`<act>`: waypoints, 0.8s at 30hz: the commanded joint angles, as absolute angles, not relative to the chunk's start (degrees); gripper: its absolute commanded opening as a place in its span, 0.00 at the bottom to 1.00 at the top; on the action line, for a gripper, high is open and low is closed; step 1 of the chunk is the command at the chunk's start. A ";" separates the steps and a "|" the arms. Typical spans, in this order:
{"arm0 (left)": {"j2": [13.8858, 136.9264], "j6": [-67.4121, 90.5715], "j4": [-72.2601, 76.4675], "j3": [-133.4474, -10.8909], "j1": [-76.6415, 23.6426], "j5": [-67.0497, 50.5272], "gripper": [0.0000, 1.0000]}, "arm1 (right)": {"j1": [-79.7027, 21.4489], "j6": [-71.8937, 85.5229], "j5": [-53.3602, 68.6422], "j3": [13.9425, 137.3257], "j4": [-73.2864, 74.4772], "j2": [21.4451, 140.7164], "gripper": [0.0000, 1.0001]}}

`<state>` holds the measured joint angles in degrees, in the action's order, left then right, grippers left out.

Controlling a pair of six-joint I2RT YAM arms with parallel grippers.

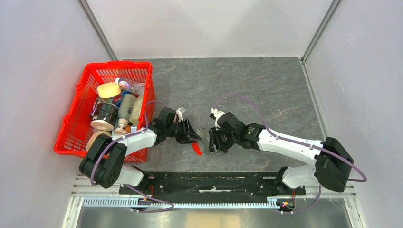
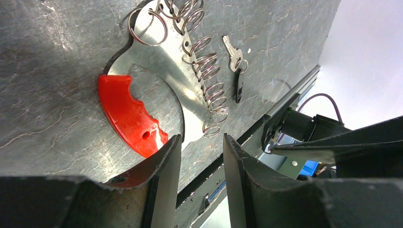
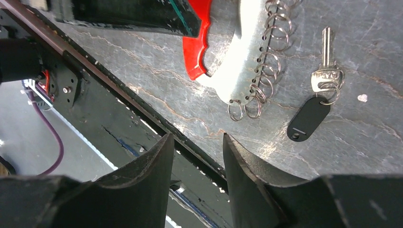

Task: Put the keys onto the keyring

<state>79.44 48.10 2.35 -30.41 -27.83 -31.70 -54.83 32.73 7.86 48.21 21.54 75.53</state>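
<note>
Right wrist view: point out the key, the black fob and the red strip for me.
key [image 3: 327, 77], right wrist view, on its flat head.
black fob [image 3: 309, 118], right wrist view, middle of its body.
red strip [image 3: 195, 47], right wrist view, mid-length of the curve.

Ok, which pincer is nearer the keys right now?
Right. The right pincer is near the keys, on their side of the keyring; the left pincer is at the red strip, across the keyring from them.
</note>
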 commanded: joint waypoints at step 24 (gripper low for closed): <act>76.81 46.05 2.11 -32.41 -27.33 -31.66 0.45 | -55.64 40.86 2.89 45.44 13.73 85.04 0.46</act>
<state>79.05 48.03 1.78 -30.41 -27.83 -31.86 -55.42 39.62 5.80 45.19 15.79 84.71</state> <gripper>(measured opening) 0.446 0.458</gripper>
